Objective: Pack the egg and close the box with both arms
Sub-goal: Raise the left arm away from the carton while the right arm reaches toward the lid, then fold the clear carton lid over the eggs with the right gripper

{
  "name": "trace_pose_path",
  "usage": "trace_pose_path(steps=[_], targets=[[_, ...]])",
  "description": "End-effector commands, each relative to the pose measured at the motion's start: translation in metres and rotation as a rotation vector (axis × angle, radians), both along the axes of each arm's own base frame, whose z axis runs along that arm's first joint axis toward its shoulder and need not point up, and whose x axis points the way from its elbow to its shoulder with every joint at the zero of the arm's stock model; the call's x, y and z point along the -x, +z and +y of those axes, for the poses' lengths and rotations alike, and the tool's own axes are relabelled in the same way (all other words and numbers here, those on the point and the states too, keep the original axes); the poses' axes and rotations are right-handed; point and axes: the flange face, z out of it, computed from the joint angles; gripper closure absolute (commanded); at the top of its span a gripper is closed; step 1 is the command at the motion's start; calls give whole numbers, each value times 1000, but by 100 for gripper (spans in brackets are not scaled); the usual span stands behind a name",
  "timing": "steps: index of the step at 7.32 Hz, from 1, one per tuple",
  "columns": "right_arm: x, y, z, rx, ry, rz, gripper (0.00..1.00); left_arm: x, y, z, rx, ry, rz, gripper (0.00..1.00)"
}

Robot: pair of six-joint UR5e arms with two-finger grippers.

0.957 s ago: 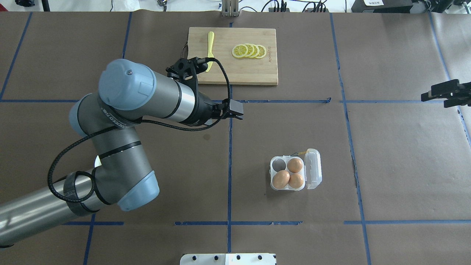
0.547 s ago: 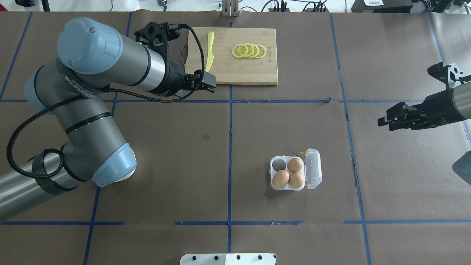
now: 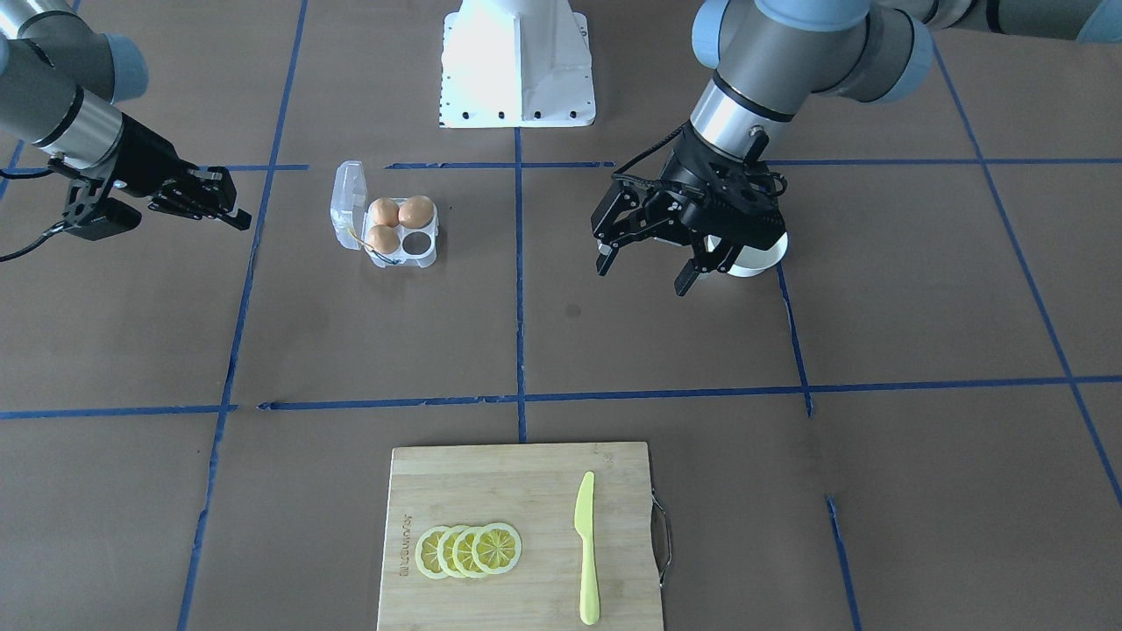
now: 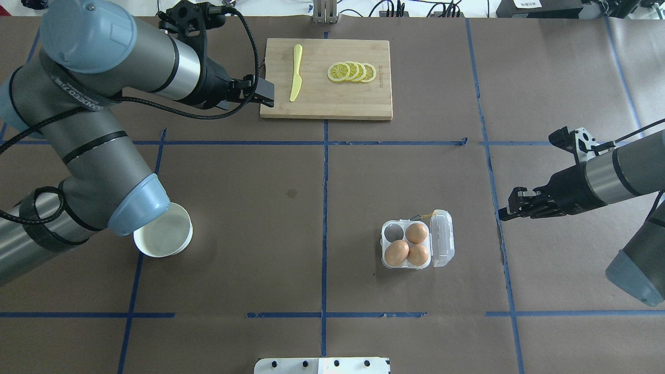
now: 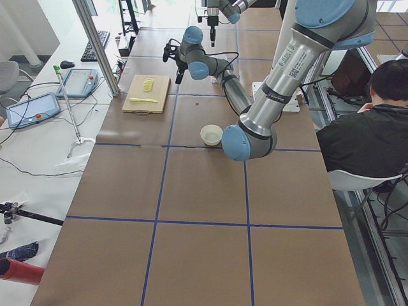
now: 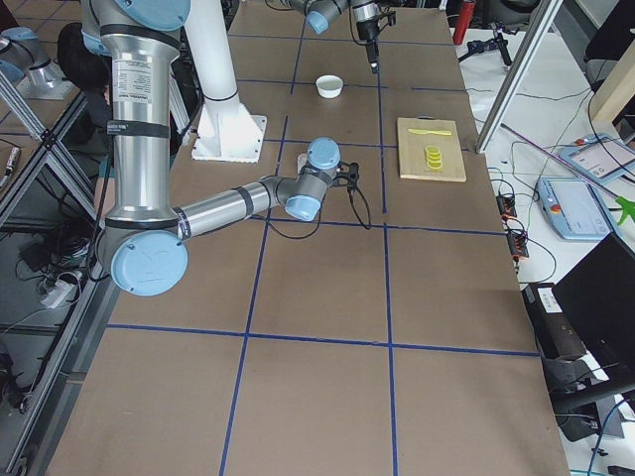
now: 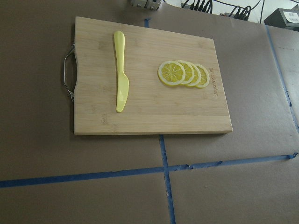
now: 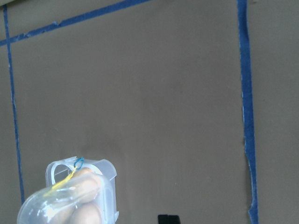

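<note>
The clear four-cell box stands right of centre with its lid open to the right. Three orange-brown eggs fill three cells, and the far left cell is empty. The box also shows in the front view and low left in the right wrist view. My right gripper hovers right of the lid, apart from it, fingers together and empty. My left gripper is open and empty, far left of the box, by the cutting board's near left corner.
A round white bowl stands at the left under my left arm's elbow and looks empty. A wooden cutting board at the back holds lemon slices and a yellow knife. The white pedestal base is at the robot's edge.
My left arm has swung back and left from the table's middle toward the board's left corner, uncovering the bowl. My right arm has come in from the right edge toward the box.
</note>
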Motion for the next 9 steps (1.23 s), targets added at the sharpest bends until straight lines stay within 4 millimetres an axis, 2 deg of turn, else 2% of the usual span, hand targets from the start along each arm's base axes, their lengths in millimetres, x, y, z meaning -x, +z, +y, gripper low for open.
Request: trace_pose_path(steps=[1,2,4,5,6,7,8,9], targets=[[36,-12,21,-42,-31,-1,100,10,19,-7,-14,13,-30,0],[48,-25,21,-66,-32,-17,100,13,25,-9,-9,7,-35,0],[92,-65,26,-102,-62,-44,100,21,25,-12,-25,32,-37,1],[110,-100,16,-105,-61,-52,100,32,39,-17,-21,40,-50,1],[142,-151,11,-94,-79,-41,100,39,45,-20,-40,44,-65,0],[166,-196,8,-105,-59,-23,100,45,46,-24,-46,36,-67,1],[173,-222,7,-117,-56,-34,100,49,48,-26,-44,37,-69,1],[175,-241,7,-134,-56,-61,94,55,64,-26,-41,64,-85,0]])
